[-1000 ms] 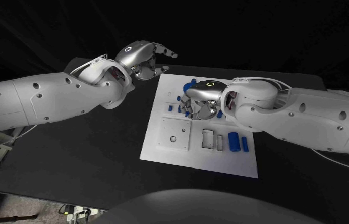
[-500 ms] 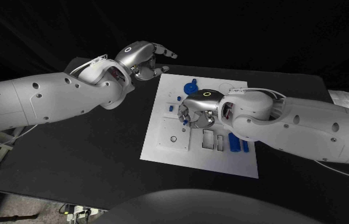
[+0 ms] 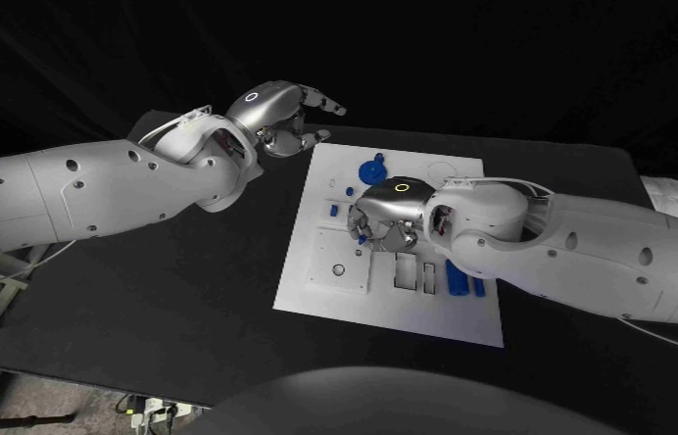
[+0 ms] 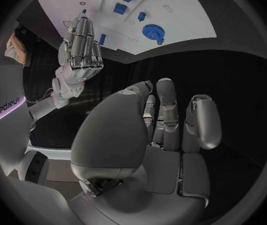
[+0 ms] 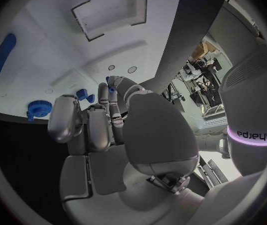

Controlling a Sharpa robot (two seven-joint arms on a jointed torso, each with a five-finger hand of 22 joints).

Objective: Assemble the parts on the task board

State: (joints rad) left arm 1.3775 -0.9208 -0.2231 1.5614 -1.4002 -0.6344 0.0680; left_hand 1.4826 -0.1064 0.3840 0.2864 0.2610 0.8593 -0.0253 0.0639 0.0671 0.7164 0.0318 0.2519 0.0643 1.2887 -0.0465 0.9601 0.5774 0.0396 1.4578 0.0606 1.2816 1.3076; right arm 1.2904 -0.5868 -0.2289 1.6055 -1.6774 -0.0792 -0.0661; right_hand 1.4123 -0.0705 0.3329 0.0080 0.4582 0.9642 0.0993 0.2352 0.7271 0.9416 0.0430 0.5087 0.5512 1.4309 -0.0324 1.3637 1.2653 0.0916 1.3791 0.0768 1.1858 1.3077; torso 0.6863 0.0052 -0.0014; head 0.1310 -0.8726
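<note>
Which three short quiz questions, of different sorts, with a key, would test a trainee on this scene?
1. True or false: the left hand rests on the task board.
2. Multiple choice: where is the right hand? A) beyond the far edge of the table; B) over the task board's middle; C) off the board, at its near corner.
3. Fill in: the blue gear lies near the board's ____ edge.

Key
1. False: it hangs off the board, by its far left corner, holding nothing.
2. B. Whether its fingers hold a part cannot be told.
3. Far.
</note>
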